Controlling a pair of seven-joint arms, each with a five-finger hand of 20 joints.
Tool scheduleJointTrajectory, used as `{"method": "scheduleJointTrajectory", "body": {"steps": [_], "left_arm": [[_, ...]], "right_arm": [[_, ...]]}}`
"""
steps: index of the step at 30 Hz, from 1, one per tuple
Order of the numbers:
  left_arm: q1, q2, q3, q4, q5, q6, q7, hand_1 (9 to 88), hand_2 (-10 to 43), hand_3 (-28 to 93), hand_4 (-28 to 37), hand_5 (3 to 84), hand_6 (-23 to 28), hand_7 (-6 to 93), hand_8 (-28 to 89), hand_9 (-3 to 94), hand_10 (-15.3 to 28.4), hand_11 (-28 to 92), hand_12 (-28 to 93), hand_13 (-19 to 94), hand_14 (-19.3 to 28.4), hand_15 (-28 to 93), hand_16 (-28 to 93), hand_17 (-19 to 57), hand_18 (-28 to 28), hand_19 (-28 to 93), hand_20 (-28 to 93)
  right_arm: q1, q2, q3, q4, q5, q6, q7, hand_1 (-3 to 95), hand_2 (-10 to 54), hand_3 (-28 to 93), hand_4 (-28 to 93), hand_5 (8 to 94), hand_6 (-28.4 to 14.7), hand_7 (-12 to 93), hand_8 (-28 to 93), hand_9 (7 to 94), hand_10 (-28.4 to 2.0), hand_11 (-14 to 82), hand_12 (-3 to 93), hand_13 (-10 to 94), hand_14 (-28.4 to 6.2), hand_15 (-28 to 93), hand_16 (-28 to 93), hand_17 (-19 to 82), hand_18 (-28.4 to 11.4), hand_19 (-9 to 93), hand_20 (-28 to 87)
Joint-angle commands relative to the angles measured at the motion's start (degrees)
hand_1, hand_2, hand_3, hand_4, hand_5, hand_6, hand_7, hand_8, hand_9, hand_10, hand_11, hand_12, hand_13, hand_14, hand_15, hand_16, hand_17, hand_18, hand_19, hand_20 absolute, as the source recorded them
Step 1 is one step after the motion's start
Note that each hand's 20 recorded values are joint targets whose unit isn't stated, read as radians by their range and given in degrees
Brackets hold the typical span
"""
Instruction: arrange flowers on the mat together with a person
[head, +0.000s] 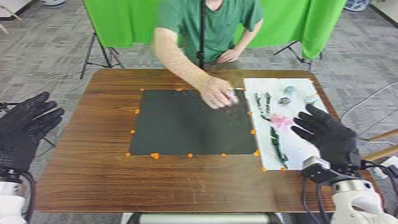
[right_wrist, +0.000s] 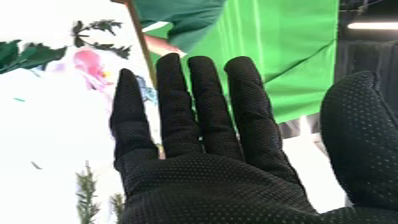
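Our black-fabric-gloved right hand (head: 334, 141) and left hand (head: 21, 134) are hovering released — a person's bare hand (head: 215, 93) is hovering over the black square mat (head: 185, 129).

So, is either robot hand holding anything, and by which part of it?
Nothing is held: the left hand and the right hand are both open and empty.

At twelve o'clock in the head view, a person's hand (head: 216, 93) is blurred, and the pale thing (head: 231, 93) at its fingers is too small to identify. The robot's left hand (head: 19, 131), at nine o'clock, is cut off by the edge.
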Motion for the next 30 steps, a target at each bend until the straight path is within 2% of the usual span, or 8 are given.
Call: {"method": "scheduleJointTrajectory", "body": {"steps": [1, 6, 10, 15, 20, 24, 30], "left_arm": [[0.41, -0.47, 0.3, 0.14, -0.1, 0.18, -0.45, 30.0, -0.5, 69, -15.2, 37.7, 3.7, 25.2, -10, 33.1, 13.5, 27, 20, 29, 15.1, 38, 2, -4.6, 20.9, 45, 17], [-0.8, -0.57, 1.49, 0.57, 0.25, -0.56, -1.32, 29.9, -0.5, 69, -15.3, 37.7, 3.7, 25.2, -10, 33.2, 13.5, 27, 20, 29, 15.0, 38, 2, -4.6, 20.9, 45, 17], [-0.23, -0.59, 1.23, 0.36, 0.05, -0.15, -0.85, 30.0, -0.4, 69, -15.4, 37.7, 3.7, 25.2, -10, 33.1, 13.5, 27, 20, 29, 15.1, 38, 2, -4.6, 20.9, 45, 17], [-0.86, -0.61, 1.28, 0.54, 0.26, -0.47, -1.37, 29.9, -0.4, 69, -15.3, 37.8, 3.8, 25.2, -10, 33.2, 13.5, 27, 20, 29, 15.1, 38, 2, -4.6, 20.9, 45, 17], [-0.77, -0.56, 1.41, 0.53, 0.17, -0.4, -1.05, 29.9, -0.5, 69, -15.2, 37.7, 3.6, 25.3, -10, 33.2, 13.5, 27, 20, 29, 15.2, 38, 2, -4.6, 20.9, 45, 17], [-0.18, -0.77, 0.88, 0.29, 0.17, -0.42, -1.12, 29.9, -0.4, 69, -15.3, 37.6, 3.7, 25.4, -10, 33.2, 13.6, 27, 20, 29, 15.1, 38, 2, -4.6, 20.9, 45, 17], [-0.72, -0.54, 1.07, 0.57, 0.25, -0.47, -1.24, 30.0, -0.4, 69, -15.3, 37.7, 3.7, 25.2, -10, 33.2, 13.6, 27, 20, 29, 15.1, 38, 2, -4.6, 20.9, 45, 17]], "right_arm": [[0.15, -0.32, 0.16, -0.16, -0.39, 0.41, -0.9, 13.5, 10.0, 88, -24, 45.4, -4.0, 17, -11, 47.0, -15.2, 9.0, 16.4, 38, -13.7, 18, 21, 11, -21.3, 37, 20], [-1.17, -0.5, 0.68, -0.59, -0.37, 0.55, -0.48, 13.5, 10.0, 88, -24, 45.3, -3.9, 17, -11, 47.0, -15.2, 9.0, 16.4, 38, -13.6, 17, 21, 11, -21.3, 37, 20], [-1.11, -0.63, 0.63, -0.55, -0.45, 0.61, -0.35, 13.5, 10.0, 88, -24, 45.3, -3.9, 17, -11, 46.9, -15.1, 8.9, 16.3, 38, -13.7, 17, 21, 11, -21.3, 37, 20], [-1.08, -0.55, 0.72, -0.57, -0.59, 0.8, -0.32, 13.5, 10.0, 88, -24, 45.3, -3.9, 17, -11, 47.0, -15.2, 8.9, 16.4, 38, -13.7, 17, 21, 11, -21.3, 37, 20], [-1.15, -0.4, 0.96, -0.63, -0.47, 0.99, -0.44, 13.5, 10.0, 88, -24, 45.3, -3.9, 17, -11, 46.9, -15.1, 8.9, 16.4, 38, -13.7, 17, 21, 11, -21.3, 37, 20], [-1.18, -0.51, 0.85, -0.62, -0.52, 0.6, -0.11, 13.6, 10.0, 88, -25, 45.3, -3.9, 17, -11, 47.0, -15.2, 9.0, 16.4, 38, -13.7, 17, 21, 11, -21.3, 37, 20], [-0.91, -0.31, 0.49, -0.53, -0.48, 1.04, -0.28, 13.5, 10.1, 88, -24, 45.4, -3.9, 17, -11, 47.0, -15.3, 8.9, 16.4, 38, -13.7, 17, 21, 11, -21.3, 37, 20]]}}
